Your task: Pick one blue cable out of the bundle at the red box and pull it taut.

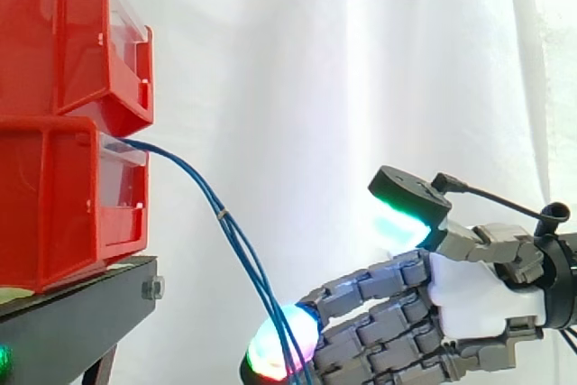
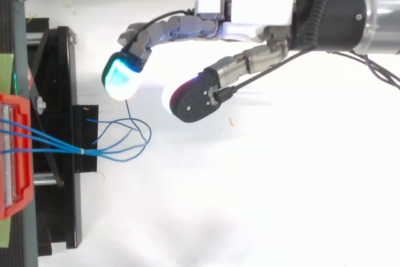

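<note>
My hand (image 1: 478, 290) open beside the blue cables (image 1: 236, 239), nothing held
Bundle leaves the lower red bin (image 1: 63, 209) on the black stand (image 1: 86, 304) and sags down toward me. Side view: strands cross in front of one glowing fingertip (image 1: 263, 349); contact I cannot tell. Fingers reach out nearly straight, thumb (image 1: 406, 200) raised well above them. Top view: the loose cable ends fan out just beside my cyan fingertip (image 2: 122, 76), one strand reaching almost to it

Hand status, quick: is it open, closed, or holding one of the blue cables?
Hand: open, fingers relaxed and apart from the thumb, holding nothing; the blue cables hang loose beside it.
</note>
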Tool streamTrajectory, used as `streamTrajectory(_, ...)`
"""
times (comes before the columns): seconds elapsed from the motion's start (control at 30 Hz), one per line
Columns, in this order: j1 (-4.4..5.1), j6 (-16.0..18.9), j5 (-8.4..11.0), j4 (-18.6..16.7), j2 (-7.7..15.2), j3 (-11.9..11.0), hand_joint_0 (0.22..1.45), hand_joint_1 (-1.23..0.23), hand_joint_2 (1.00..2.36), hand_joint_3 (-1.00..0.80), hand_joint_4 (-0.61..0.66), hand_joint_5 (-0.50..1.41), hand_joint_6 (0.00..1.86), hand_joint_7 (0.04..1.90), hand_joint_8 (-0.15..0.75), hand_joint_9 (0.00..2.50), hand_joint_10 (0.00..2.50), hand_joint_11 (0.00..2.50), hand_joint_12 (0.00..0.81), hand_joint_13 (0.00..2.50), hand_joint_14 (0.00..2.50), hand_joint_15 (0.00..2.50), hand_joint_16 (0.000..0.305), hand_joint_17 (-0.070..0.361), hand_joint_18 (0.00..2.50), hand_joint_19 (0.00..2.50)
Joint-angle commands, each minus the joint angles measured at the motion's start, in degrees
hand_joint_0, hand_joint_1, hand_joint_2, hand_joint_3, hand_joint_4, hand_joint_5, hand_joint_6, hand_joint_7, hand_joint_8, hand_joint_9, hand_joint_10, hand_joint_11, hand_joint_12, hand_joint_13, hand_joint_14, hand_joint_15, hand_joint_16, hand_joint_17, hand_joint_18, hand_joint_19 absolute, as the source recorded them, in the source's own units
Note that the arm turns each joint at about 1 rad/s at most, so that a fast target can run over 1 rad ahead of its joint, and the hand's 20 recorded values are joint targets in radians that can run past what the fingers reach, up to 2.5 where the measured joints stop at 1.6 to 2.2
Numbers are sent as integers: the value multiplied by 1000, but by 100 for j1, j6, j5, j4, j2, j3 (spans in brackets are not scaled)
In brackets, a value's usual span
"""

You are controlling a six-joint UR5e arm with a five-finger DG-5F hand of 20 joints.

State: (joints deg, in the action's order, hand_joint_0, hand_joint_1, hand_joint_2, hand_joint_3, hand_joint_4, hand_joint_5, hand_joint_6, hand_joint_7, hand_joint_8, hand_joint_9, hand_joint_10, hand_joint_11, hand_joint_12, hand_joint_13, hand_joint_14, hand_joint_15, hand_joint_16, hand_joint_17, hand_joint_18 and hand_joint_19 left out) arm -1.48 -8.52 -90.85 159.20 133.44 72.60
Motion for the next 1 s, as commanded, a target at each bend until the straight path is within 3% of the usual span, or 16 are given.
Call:
streamTrajectory(0.0, 42, -9, 15, -135, 86, -62, 447, -509, 1000, -500, 280, -220, 501, 648, 278, 96, 0, 0, 359, 0, 0, 45, 58, 131, 0, 139)
streamTrajectory(0.2, 130, 9, 33, -513, 244, -150, 450, -512, 1000, -500, 290, -212, 501, 665, 281, 113, 0, 0, 360, 14, 0, 50, 58, 130, 0, 146)
streamTrajectory(0.53, 324, -88, 200, -513, 244, -255, 462, -521, 1000, -500, 341, -184, 502, 727, 281, 137, 0, 0, 358, 49, 1, 48, 57, 128, 0, 146)
streamTrajectory(0.8, 411, -193, 323, -557, 288, -255, 477, -551, 1000, -500, 368, -168, 502, 769, 279, 160, 0, 0, 350, 70, 2, 49, 55, 124, 0, 146)
streamTrajectory(0.97, 455, -150, 331, -961, 446, -255, 483, -557, 1000, -500, 374, -162, 502, 788, 280, 170, 0, 0, 347, 75, 0, 51, 55, 123, 0, 148)
